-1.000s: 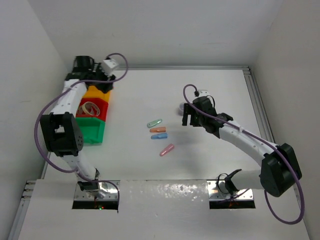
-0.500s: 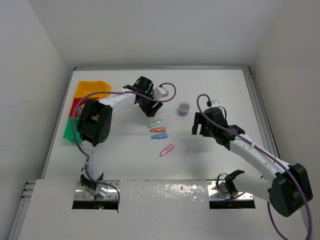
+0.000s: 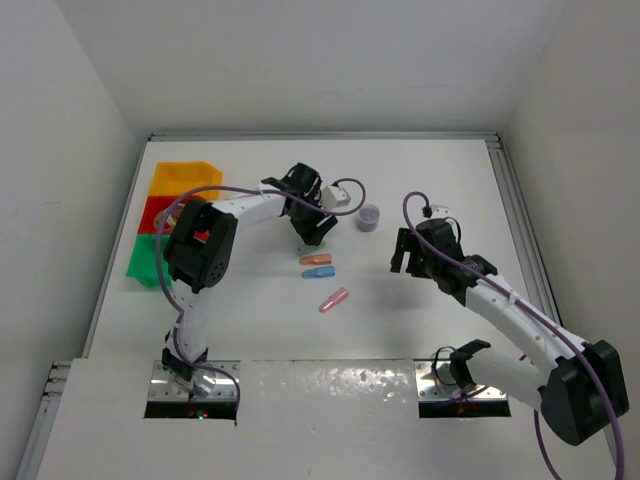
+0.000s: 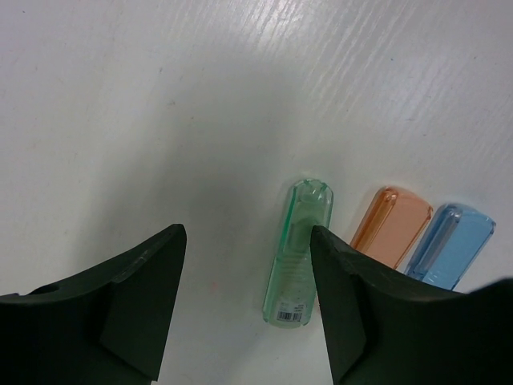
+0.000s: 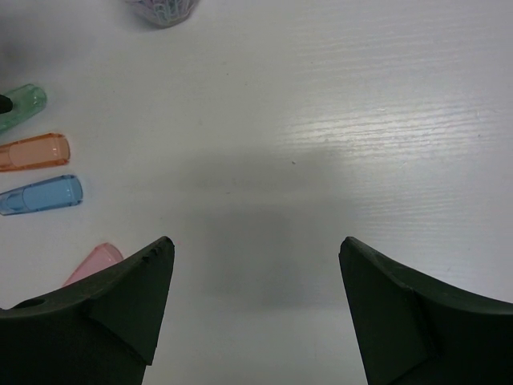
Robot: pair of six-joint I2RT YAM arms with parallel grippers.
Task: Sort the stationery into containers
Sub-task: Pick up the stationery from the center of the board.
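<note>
My left gripper [image 3: 312, 233] is open and low over the green capsule [image 4: 299, 250], which lies on the table between the fingers, close to the right one. The orange capsule [image 4: 392, 226] and blue capsule [image 4: 449, 245] lie just beside it. In the top view the orange [image 3: 317, 260], blue [image 3: 319, 272] and pink [image 3: 333, 300] capsules lie mid-table. The grey-purple cylinder [image 3: 371, 217] stands right of my left gripper. My right gripper [image 3: 407, 256] is open and empty over bare table, right of the capsules. The yellow-orange [image 3: 180, 177], red [image 3: 158, 208] and green [image 3: 145, 258] bins stand at the left edge.
The right wrist view shows the green [image 5: 22, 104], orange [image 5: 34, 151], blue [image 5: 40, 195] and pink [image 5: 90, 263] capsules at its left edge and the cylinder [image 5: 164, 8] at the top. White walls enclose the table on three sides.
My left arm has swung from the bins across to the capsules and come down over the green one. My right gripper has drawn back from the cylinder, toward the right and near side.
</note>
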